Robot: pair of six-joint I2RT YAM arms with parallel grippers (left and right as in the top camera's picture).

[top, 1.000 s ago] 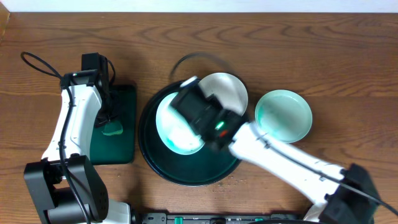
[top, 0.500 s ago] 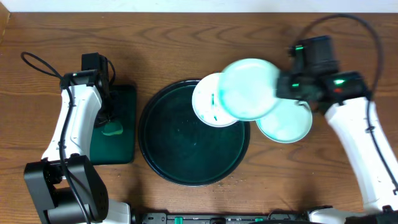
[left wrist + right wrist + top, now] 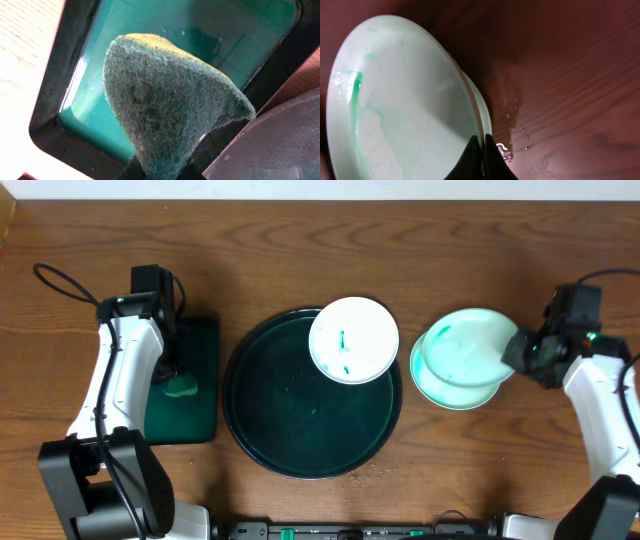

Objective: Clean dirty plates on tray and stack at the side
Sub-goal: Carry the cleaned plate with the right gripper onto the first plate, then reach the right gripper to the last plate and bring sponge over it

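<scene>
Left gripper (image 3: 178, 376): clamped on green sponge (image 3: 170, 95), parked above small rectangular tray (image 3: 205, 420), 9 o'clock from round tray (image 3: 250, 435). No shift in last second.

Round tray: down from two plates to one. Streaked plate (image 3: 354, 340) sits at its 1 o'clock rim.

Right gripper (image 3: 522, 352): pinched tight on rim of tinted plate (image 3: 465, 348). Plate carried off tray to 3 o'clock, now tilted over side plate (image 3: 450, 395); contact unclear.

Judgement: stack nearly two high, release next, one plate left to clean.

The sponge (image 3: 170, 100) covered nearly all of my left fingers (image 3: 129, 172) in the wrist view, its lower end cut off. On the overhead, the upper plate (image 3: 468, 350) hid most of the lower plate (image 3: 450, 398); my right arm (image 3: 605, 410) ran off frame.
</scene>
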